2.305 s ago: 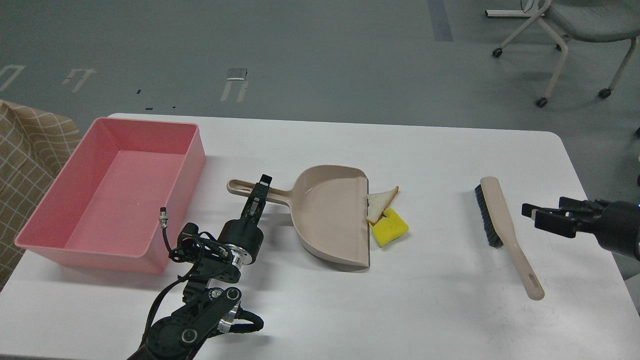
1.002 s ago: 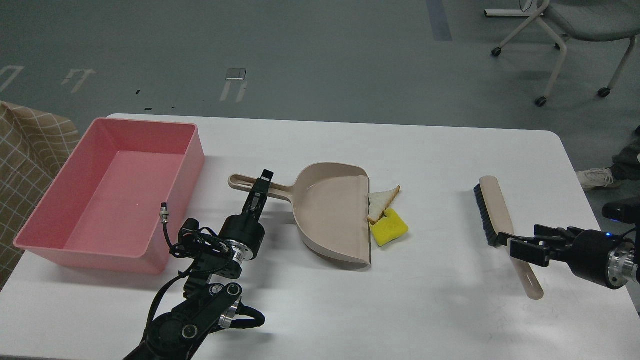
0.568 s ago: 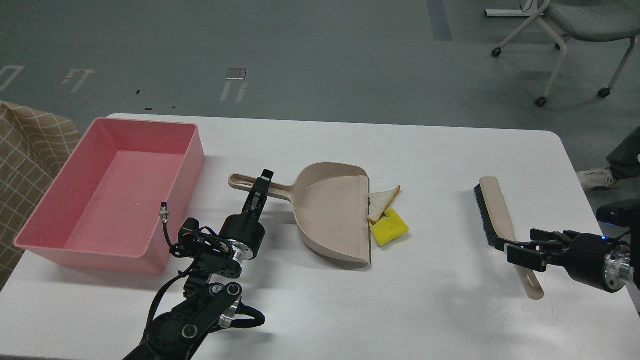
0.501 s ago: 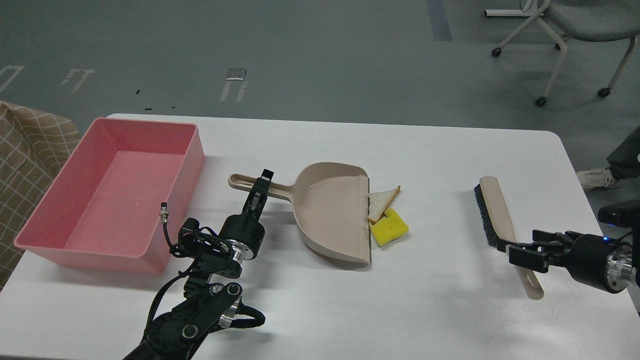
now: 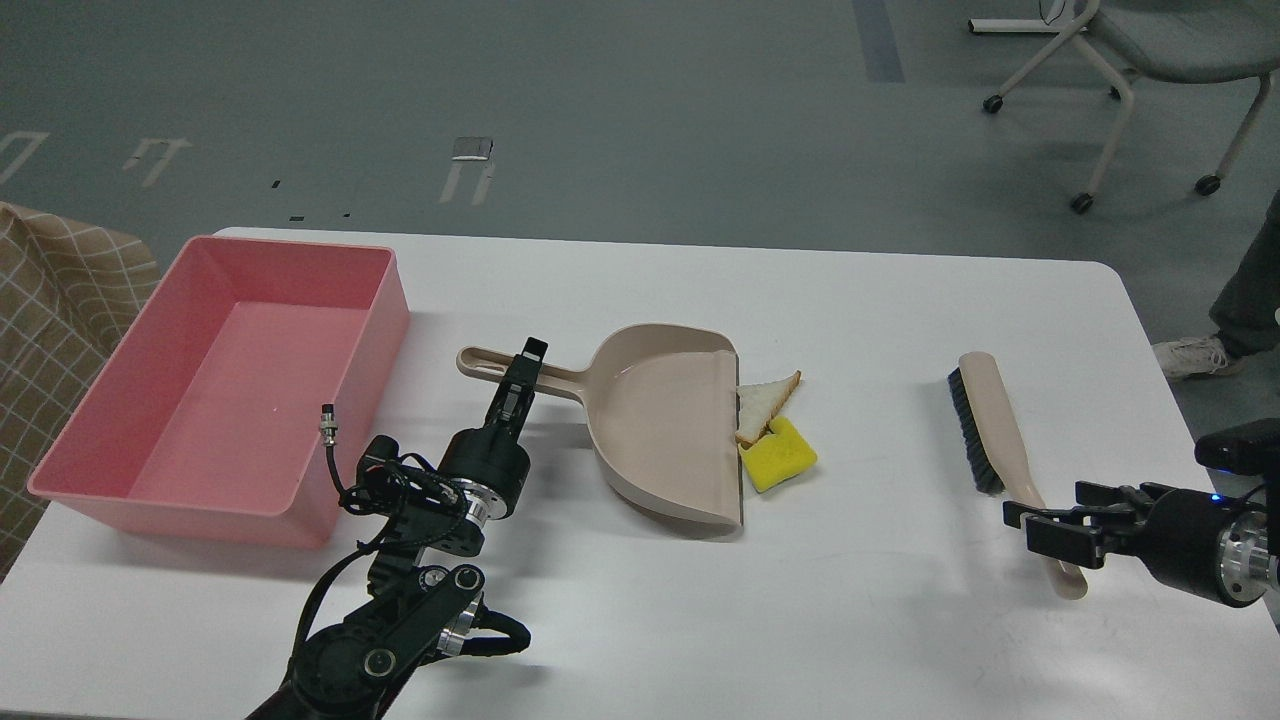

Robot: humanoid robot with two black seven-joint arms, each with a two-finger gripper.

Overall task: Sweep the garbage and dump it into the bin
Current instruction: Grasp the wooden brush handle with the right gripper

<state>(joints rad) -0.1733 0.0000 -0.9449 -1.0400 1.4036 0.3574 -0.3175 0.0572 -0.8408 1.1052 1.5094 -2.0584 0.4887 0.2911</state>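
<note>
The garbage lies mid-table: a triangular bread slice [image 5: 764,398] and a yellow sponge block [image 5: 781,457], both touching the open lip of a beige dustpan [image 5: 665,420]. My left gripper [image 5: 522,372] is shut on the dustpan's handle. The pink bin [image 5: 385,320] stands at the table's left and holds nothing. A beige hand brush [image 5: 990,420] with black bristles lies at the right. My right gripper [image 5: 1040,527] is open, with its fingers on either side of the brush's handle near its lower end.
The white table [image 5: 850,600] has its right edge close to my right arm. A checkered cloth [image 5: 50,300] lies left of the bin. A wheeled chair [image 5: 1150,50] stands on the floor at the back right. A person's shoe [image 5: 1190,355] is at the right.
My right gripper has come in from the right and moved down along the brush handle, and now straddles it. The dustpan shifted slightly early on. The left arm has since stayed still.
</note>
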